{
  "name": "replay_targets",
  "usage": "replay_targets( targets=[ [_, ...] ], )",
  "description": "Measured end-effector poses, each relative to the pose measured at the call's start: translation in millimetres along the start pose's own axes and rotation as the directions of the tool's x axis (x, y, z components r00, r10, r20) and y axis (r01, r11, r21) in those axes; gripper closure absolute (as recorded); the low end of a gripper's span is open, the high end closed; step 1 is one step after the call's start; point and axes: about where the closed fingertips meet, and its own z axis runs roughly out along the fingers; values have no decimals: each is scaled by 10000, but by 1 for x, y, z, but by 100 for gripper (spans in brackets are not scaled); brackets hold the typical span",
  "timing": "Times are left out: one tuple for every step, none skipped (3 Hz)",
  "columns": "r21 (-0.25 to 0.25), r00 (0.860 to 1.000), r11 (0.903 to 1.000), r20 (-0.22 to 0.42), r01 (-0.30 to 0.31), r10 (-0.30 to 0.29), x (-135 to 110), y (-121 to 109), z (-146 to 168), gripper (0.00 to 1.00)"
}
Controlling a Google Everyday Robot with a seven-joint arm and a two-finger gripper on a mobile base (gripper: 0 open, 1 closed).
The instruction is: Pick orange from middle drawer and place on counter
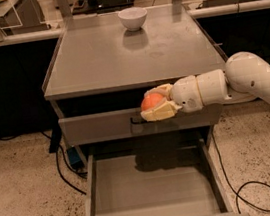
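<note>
Gripping the orange (150,101) between the two pale fingers of the end effector (148,106), one finger over the fruit and one under it, clenched on it from the right. Held in the air, clear of every surface, in front of the closed grey drawer front (97,128), just below the near edge of the table (117,57) and a little right of its middle. Hanging well above the middle drawer (153,198), which stands pulled out toward the near side, showing a bare flat floor, low side walls and a dark shadow at its far end. Reaching in from the right edge on a white, rounded arm (251,75), level with the drawer front. Matte grey on the table top, with raised rims along left and right. Standing at its far end, near the middle, a white bowl (133,18), well apart from the fruit. Trailing over the speckled floor (22,197) at near right, a black cable (253,191).
</note>
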Motion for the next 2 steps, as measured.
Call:
replay_targets(
  targets=[
    [-7, 10000, 10000, 2, 1, -1, 0, 0, 0, 100],
    [-167, 9990, 9996, 378, 249, -242, -20, 1, -6, 100]
  ],
)
